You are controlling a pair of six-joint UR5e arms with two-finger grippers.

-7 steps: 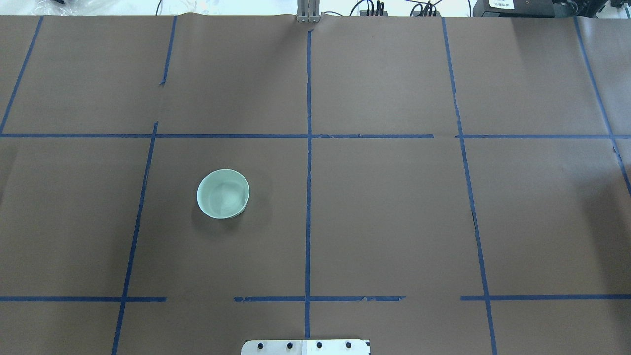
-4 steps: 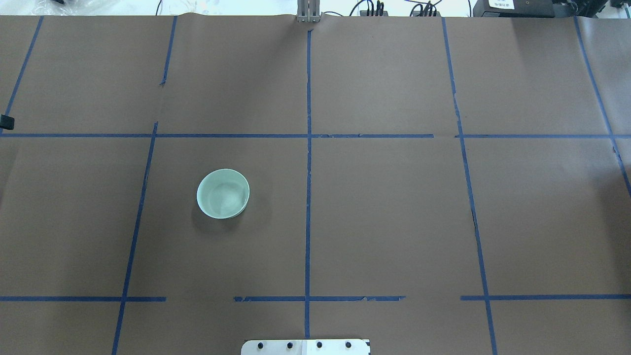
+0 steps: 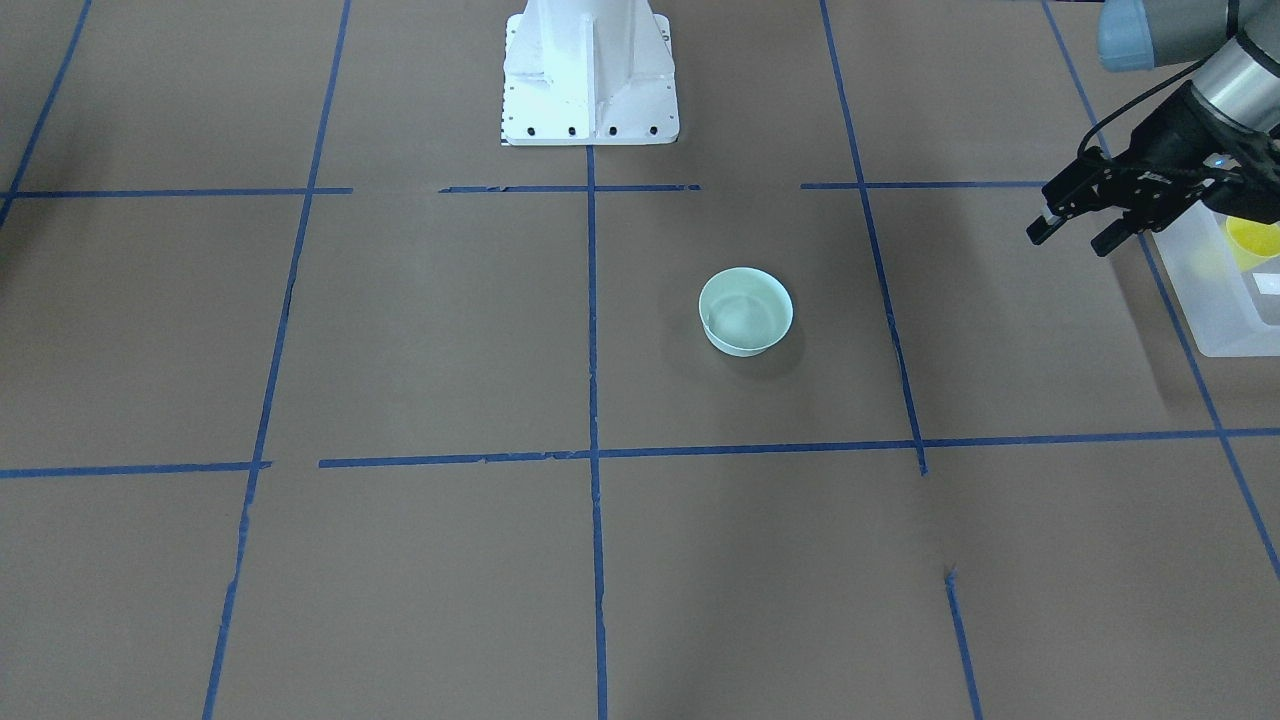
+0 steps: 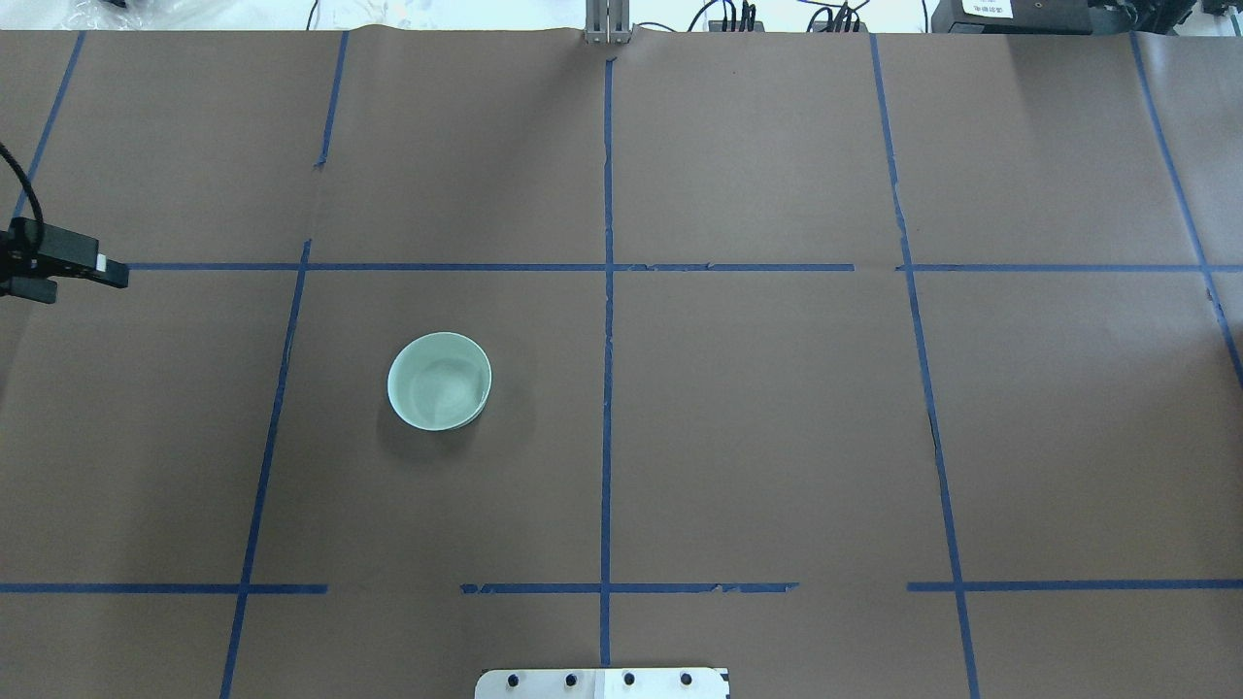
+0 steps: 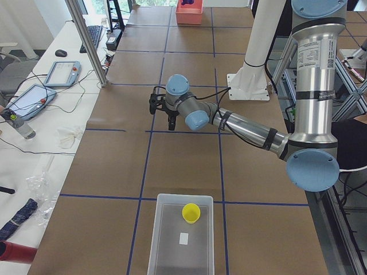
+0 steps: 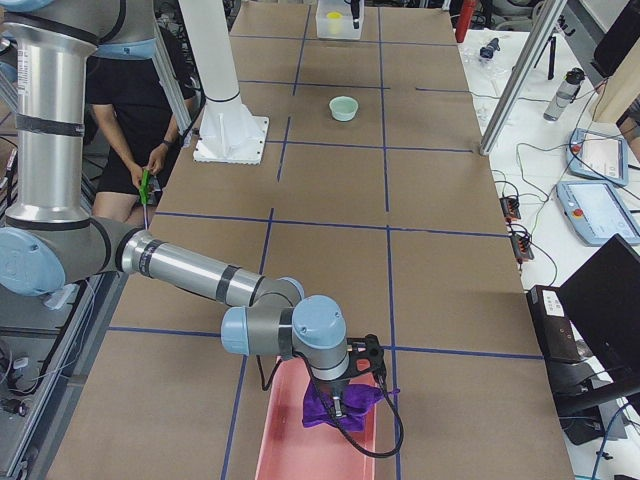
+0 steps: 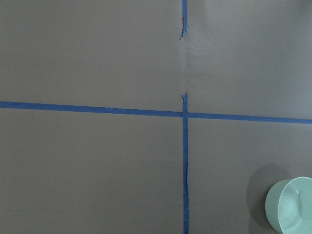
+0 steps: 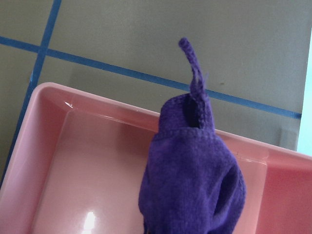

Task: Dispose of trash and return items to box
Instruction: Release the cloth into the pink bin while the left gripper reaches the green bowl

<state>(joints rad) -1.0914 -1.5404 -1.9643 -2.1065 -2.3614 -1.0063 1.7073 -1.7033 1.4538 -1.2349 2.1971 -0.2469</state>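
A small yellow cup (image 5: pixel 191 213) stands inside the translucent white box (image 5: pixel 172 252), also seen at the front-facing view's right edge as the cup (image 3: pixel 1255 240) in the box (image 3: pixel 1215 310). My left gripper (image 3: pixel 1068 242) hangs open and empty just beside the box, at the overhead view's left edge (image 4: pixel 83 283). A mint-green bowl (image 4: pixel 440 381) sits upright on the table, well apart from it. My right gripper (image 6: pixel 345 385) is over a pink tray (image 6: pixel 285 445) with a purple cloth (image 8: pixel 195 185) hanging under it; I cannot tell whether it is shut.
Blue tape lines grid the brown table cover. The white robot base (image 3: pixel 590 70) stands at mid-table. A person (image 6: pixel 125 120) stands behind the base. Tablets and cables lie on the side table (image 6: pixel 595 200).
My left gripper has come into the overhead view from the left edge and moved rightward. The bowl has not moved.
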